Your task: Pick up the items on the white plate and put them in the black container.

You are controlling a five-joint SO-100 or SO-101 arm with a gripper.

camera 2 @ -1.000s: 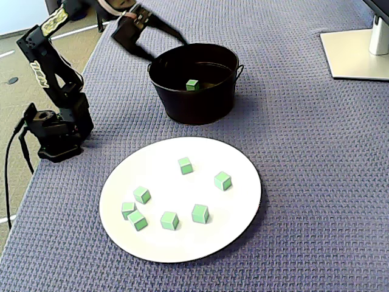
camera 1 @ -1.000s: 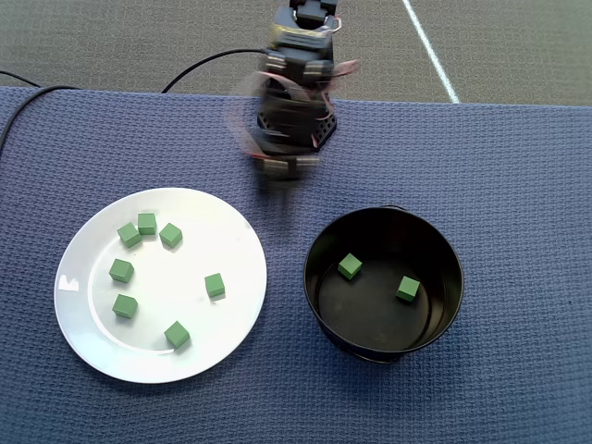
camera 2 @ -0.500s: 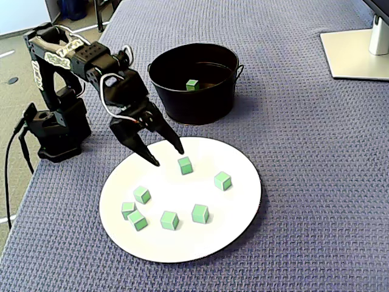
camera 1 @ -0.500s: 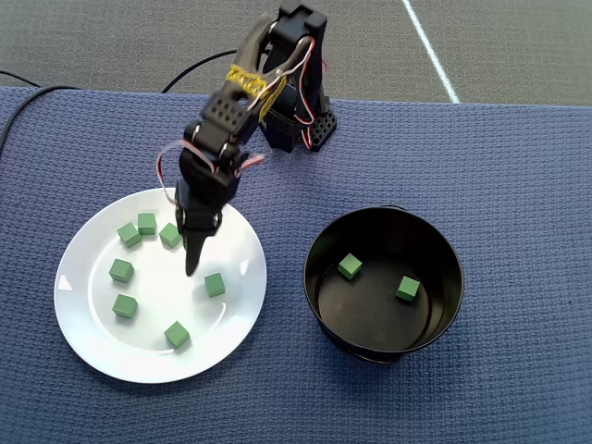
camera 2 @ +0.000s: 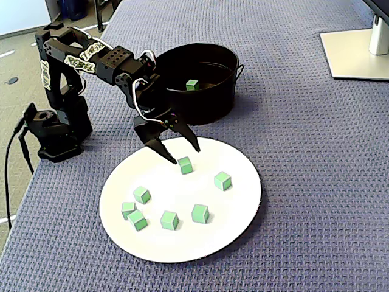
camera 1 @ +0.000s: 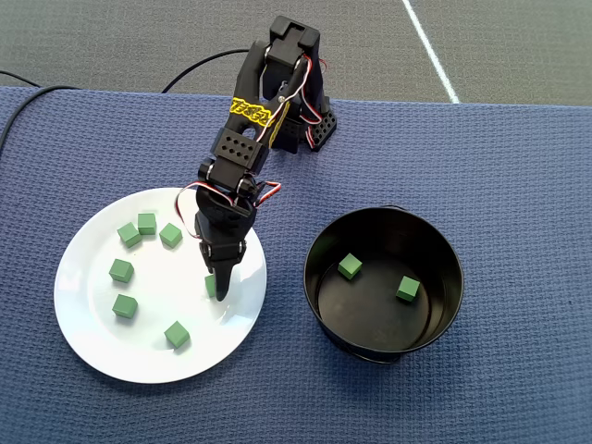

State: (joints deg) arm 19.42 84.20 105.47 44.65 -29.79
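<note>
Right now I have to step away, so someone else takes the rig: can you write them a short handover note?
Gripper: open, empty, poised over the cube nearest the pot, not yet closed on it.
White plate: seven green cubes on it, counting that one; three clustered at its upper left in the overhead view.
Black pot: two cubes inside.
Done: two cubes in the pot.
Left: grasp this cube, drop it in the pot, then the other six.
</note>
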